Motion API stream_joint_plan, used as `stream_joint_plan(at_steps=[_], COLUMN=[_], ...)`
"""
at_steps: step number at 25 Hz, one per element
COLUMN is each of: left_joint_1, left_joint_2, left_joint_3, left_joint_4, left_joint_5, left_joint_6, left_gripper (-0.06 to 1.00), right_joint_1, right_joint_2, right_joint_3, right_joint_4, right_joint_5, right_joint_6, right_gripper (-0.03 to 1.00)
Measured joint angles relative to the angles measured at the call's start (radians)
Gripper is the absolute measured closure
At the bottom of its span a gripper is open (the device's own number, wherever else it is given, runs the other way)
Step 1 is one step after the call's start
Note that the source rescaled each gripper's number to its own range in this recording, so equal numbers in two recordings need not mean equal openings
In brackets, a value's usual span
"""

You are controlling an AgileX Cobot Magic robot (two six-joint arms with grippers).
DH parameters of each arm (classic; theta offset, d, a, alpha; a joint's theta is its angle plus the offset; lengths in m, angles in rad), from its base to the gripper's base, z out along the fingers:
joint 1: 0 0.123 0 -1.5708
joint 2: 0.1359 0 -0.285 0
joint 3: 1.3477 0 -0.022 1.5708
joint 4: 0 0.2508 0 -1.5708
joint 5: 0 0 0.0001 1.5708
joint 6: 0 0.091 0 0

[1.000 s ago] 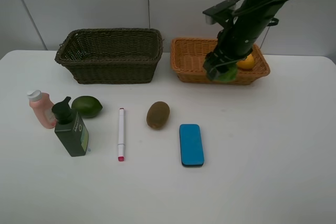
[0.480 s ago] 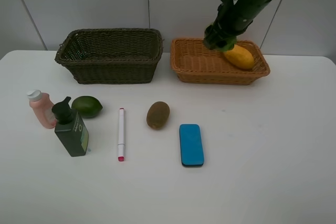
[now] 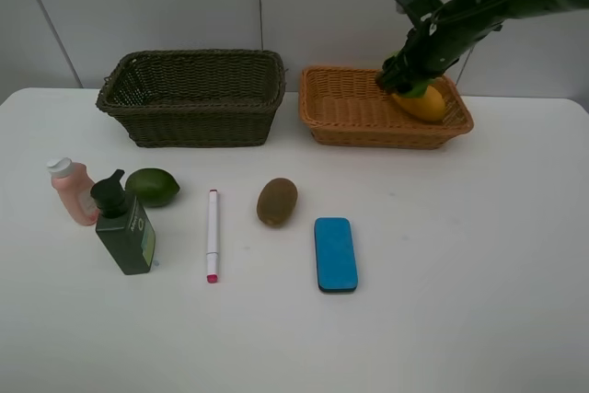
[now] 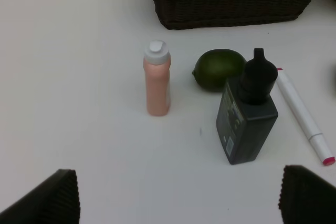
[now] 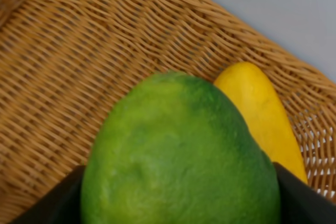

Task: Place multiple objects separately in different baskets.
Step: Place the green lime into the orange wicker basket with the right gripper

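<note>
Right hand (image 3: 408, 86) sits over the far right end of the tan basket (image 3: 366, 135), clenched on a green fruit (image 3: 415, 91). In the right wrist view the green fruit (image 5: 181, 156) fills most of the frame, with a dark finger (image 5: 294, 198) showing on each side of it. The mango (image 3: 428, 104) lies inside the tan basket, just beside and below the held fruit. I cannot tell whether the two touch. From the wrist, the mango (image 5: 262, 111) rests against the weave of the tan basket (image 5: 79, 51) near its far wall.

Left hand (image 4: 176, 199) is released: fingers spread wide, nothing between them, held above the worktop (image 3: 479, 273) near the left group of items. I do not see it in the high view.

Dark basket (image 3: 193, 121) stands left of the tan one, apart from it. I see nothing in it from the high view.

On the worktop, left to right:
- pink bottle (image 3: 72, 192), upright
- pump bottle (image 3: 124, 225), upright, just in front of the second green fruit (image 3: 153, 187)
- marker (image 3: 213, 234), lying flat, red end toward the near edge
- kiwi (image 3: 277, 202)
- eraser (image 3: 335, 253), near the kiwi, not touching

Left wrist view confirms the pink bottle (image 4: 157, 80), second green fruit (image 4: 218, 69), pump bottle (image 4: 247, 116) and marker (image 4: 304, 116), with the dark basket (image 4: 231, 9) behind them.
</note>
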Motion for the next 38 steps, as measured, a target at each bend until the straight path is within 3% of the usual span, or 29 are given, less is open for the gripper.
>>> stream_joint_plan(at_steps=[10,23,24,27,29,33,38], left_joint_1=[0.0,0.0,0.0,0.0,0.0,0.0,0.0], left_joint_2=[0.0,0.0,0.0,0.0,0.0,0.0,0.0], left_joint_3=[0.0,0.0,0.0,0.0,0.0,0.0,0.0], left_joint_4=[0.0,0.0,0.0,0.0,0.0,0.0,0.0], left_joint_5=[0.0,0.0,0.0,0.0,0.0,0.0,0.0], left_joint_6=[0.0,0.0,0.0,0.0,0.0,0.0,0.0], left_gripper=[-0.05,-0.05,-0.05,-0.05,-0.05,-0.05,-0.05], right_joint_1=[-0.001,-0.019,-0.022,-0.026,-0.026,-0.026,-0.025], right_joint_2=[0.068,0.073,0.073,0.073,0.073,0.073,0.064], right_joint_3=[0.0,0.0,0.0,0.0,0.0,0.0,0.0], right_joint_4=[0.027,0.086,0.086,0.077,0.078,0.083,0.09], right_joint_5=[-0.057,-0.064,-0.064,-0.056,-0.054,-0.053,-0.023], right_joint_6=[0.001,0.001,0.001,0.001,0.001,0.001,0.001], right_gripper=[0.6,0.6,0.58,0.14,0.04,-0.03,-0.03])
